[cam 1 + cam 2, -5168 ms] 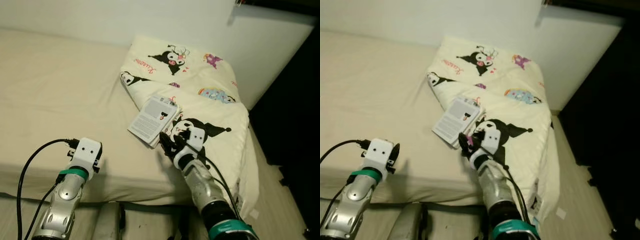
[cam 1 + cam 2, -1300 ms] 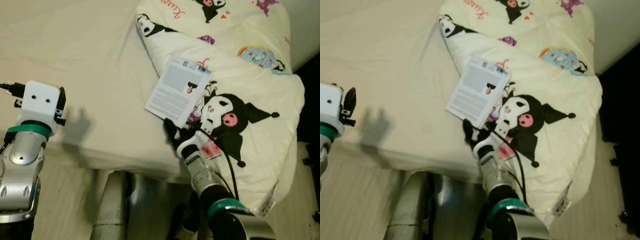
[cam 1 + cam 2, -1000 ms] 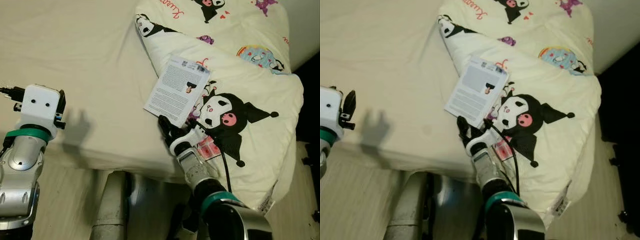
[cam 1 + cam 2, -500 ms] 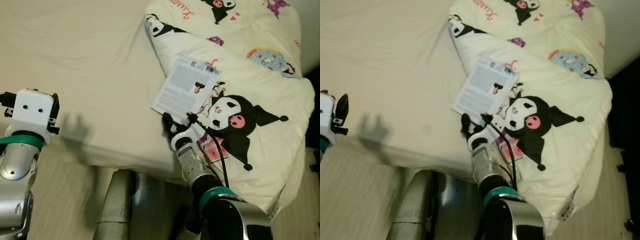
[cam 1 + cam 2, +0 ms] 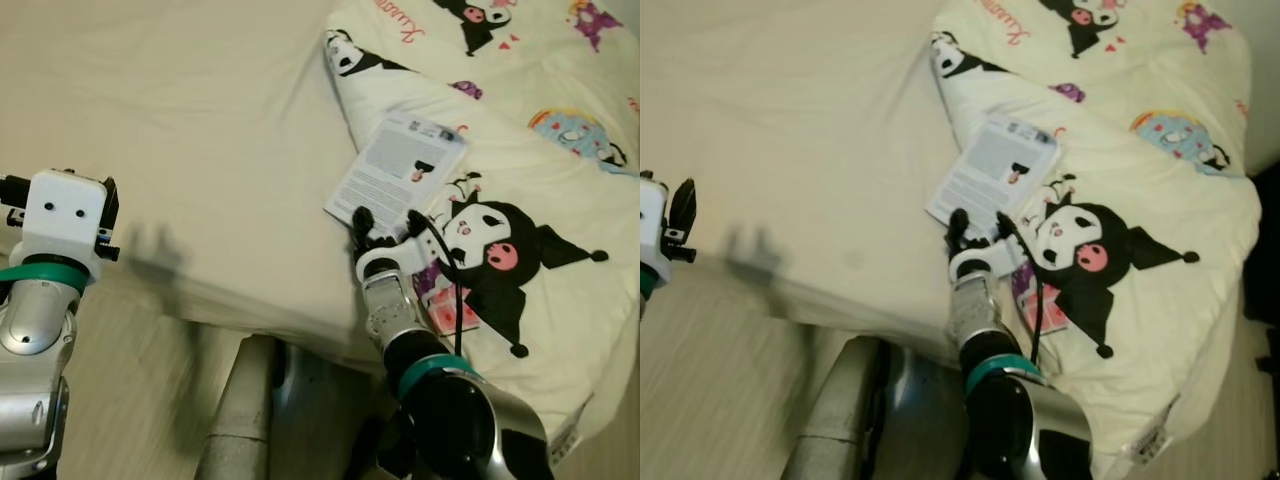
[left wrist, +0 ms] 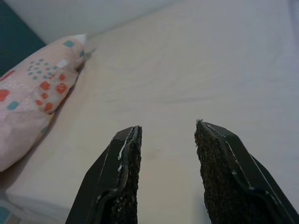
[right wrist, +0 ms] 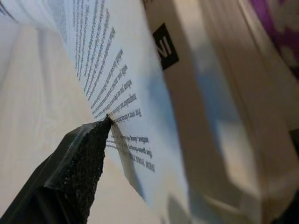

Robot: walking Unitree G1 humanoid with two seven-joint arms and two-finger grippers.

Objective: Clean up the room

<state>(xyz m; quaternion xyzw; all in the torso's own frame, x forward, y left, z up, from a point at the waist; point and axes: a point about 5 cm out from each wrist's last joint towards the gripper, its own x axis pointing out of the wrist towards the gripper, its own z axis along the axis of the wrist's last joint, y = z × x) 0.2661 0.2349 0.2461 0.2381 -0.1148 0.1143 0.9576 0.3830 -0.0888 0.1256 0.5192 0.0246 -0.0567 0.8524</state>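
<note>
Book (image 5: 396, 173) on the cartoon quilt (image 5: 520, 150), right pincer (image 5: 385, 222) spread at its near edge.

Right arm: extended forward and up from the near edge of the scene, silver forearm with a teal band and a black cable running along the wrist. The right gripper (image 5: 385, 222) has its two black fingers spread apart at the far end of the arm; one finger (image 7: 79, 161) appears in the wrist view.

Left arm: raised at the near left, bent, teal band below the white wrist housing. The left gripper (image 6: 167, 133) is parted, both fingers clear of contact.
</note>
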